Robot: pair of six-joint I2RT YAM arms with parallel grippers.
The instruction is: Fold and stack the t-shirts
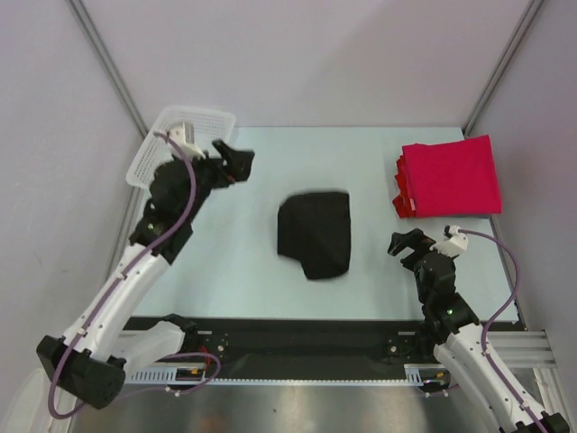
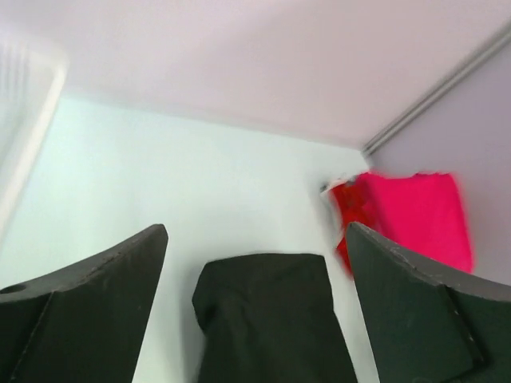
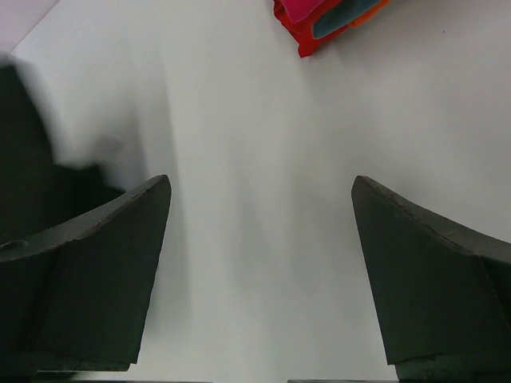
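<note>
While both claws hang spread wide with nothing between their fingers, I see the black shirt (image 1: 315,234) lying folded in the middle of the tabletop (image 1: 234,271), apart from both. In the top view it is at 4 o'clock from my left claw (image 1: 236,161) and 9 o'clock from my right claw (image 1: 407,244). Its long axis runs roughly 12 to 6, narrower end toward 6. The red shirts (image 1: 451,176) sit stacked at the far right corner, 1 o'clock from the right claw, long axis 9 to 3.
</note>
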